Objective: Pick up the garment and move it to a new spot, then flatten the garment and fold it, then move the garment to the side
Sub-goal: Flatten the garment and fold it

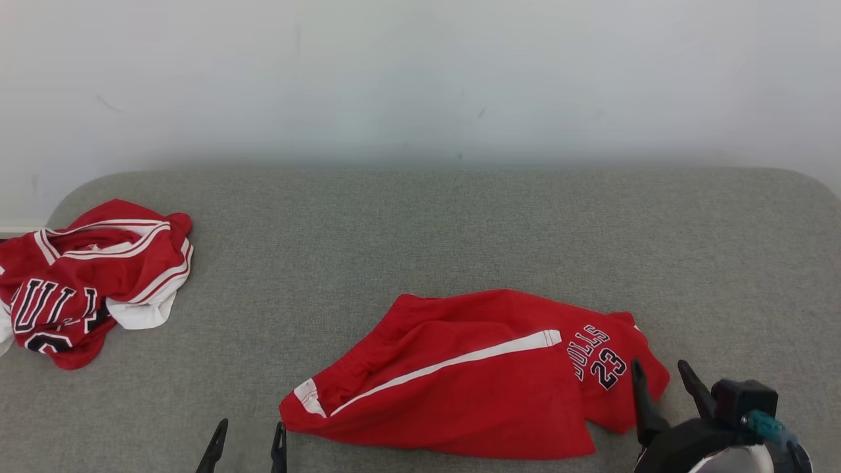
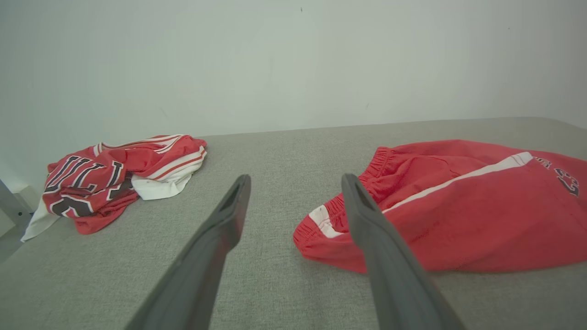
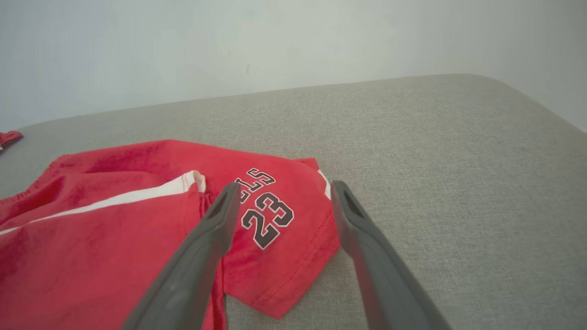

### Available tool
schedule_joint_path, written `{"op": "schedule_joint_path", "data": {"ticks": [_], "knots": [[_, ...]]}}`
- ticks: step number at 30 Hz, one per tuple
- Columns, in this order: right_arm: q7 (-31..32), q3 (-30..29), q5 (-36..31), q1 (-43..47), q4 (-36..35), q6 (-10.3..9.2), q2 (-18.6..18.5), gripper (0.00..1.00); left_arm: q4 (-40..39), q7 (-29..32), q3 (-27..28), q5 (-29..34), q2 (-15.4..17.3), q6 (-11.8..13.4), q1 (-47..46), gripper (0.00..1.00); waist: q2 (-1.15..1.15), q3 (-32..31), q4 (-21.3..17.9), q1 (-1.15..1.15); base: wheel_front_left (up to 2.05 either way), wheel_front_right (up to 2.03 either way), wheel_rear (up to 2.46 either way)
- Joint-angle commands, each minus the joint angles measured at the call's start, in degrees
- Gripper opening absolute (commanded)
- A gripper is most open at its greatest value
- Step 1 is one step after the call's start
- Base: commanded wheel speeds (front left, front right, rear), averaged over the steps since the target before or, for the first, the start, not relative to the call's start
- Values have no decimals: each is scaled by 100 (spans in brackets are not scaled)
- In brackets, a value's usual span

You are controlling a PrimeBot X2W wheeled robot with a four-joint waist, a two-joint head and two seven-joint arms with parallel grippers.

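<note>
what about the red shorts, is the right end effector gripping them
No, the right end effector hovers open above the red shorts, with no cloth pinched in it.

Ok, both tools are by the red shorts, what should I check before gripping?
1. Left tool open: ok.
2. Right tool open: ok.
3. Tools at opposite ends of the red shorts: ok.
4. Shorts lying flat: not ok, creased.
5. Crumpled jersey clear of the shorts: ok.
6. Right tool touching cloth: cannot tell.
</note>
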Motion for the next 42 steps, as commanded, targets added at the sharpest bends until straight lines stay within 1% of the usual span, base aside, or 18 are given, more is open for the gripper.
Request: {"op": "schedule_joint_path", "data": {"ticks": [1, 6, 7, 10, 12, 15, 19, 20, 21, 22, 27, 31, 37, 40, 42], "knots": [[384, -110, -28, -156, -105, -13, 10, 100, 93, -19, 31, -37, 3, -23, 80, 100, 0, 12, 6, 0, 0, 0, 0], [1916, -456, -221, -579, -279, -13, -2, 100, 285, -19, 12, -91, -7, -98, -42, 100, 0, 125, 29, 0, 0, 0, 0], [1916, -456, -221, -579, -279, -13, -2, 100, 285, -19, 12, -91, -7, -98, -42, 100, 0, 125, 29, 0, 0, 0, 0], [2748, -666, -395, -863, -322, -13, -26, 100, 355, -19, -12, -105, -14, -143, -146, 100, 0, 237, 72, 0, 0, 0, 0], [3194, -746, -536, -1006, -275, -13, -47, 100, 362, -19, -31, -100, -25, -171, -200, 100, 0, 316, 108, 0, 0, 0, 0], [3566, -725, -587, -1228, -104, -13, -116, 100, 382, -19, -76, -120, -48, -188, -269, 100, 0, 434, 184, 0, 0, 0, 0], [3852, -594, -709, -1382, 272, -13, -296, 100, 417, -19, -114, -159, -70, -221, -353, 100, 0, 557, 296, 0, 0, 0, 0], [3894, -563, -743, -1419, 342, -13, -336, 60, 421, -19, -125, -159, -76, -228, -376, 100, 0, 574, 322, 0, 0, 0, 0], [3915, -521, -792, -1452, 408, -13, -394, 7, 428, -19, -131, -163, -81, -233, -390, 100, 0, 590, 352, 0, 0, 0, 0], [3920, -489, -839, -1491, 462, -13, -453, 0, 433, -19, -135, -174, -86, -237, -392, 100, 0, 601, 375, 0, 0, 0, 0], [3712, -427, -1000, -1707, 679, -13, -759, 0, 490, -19, -168, -194, -104, -255, -437, 100, 0, 630, 503, 0, 0, 0, 0], [3229, -467, -1249, -2052, 818, -13, -989, 0, 501, -19, -202, -192, -114, -281, -459, 100, 0, 662, 598, 0, 0, 0, 0], [2191, -653, -1661, -2761, 1104, -13, -1050, 0, 478, -19, -267, -196, -133, -289, -482, 100, 0, 730, 730, 0, 0, 0, 0], [1698, -783, -1833, -3099, 1358, -13, -1024, 0, 482, -19, -318, -190, -141, -293, -507, 100, 0, 757, 789, 0, 0, 0, 0], [1477, -890, -1934, -3293, 1602, -14, -976, 0, 484, -19, -339, -192, -144, -295, -510, 100, 0, 774, 810, 0, 0, 0, 0]]}}
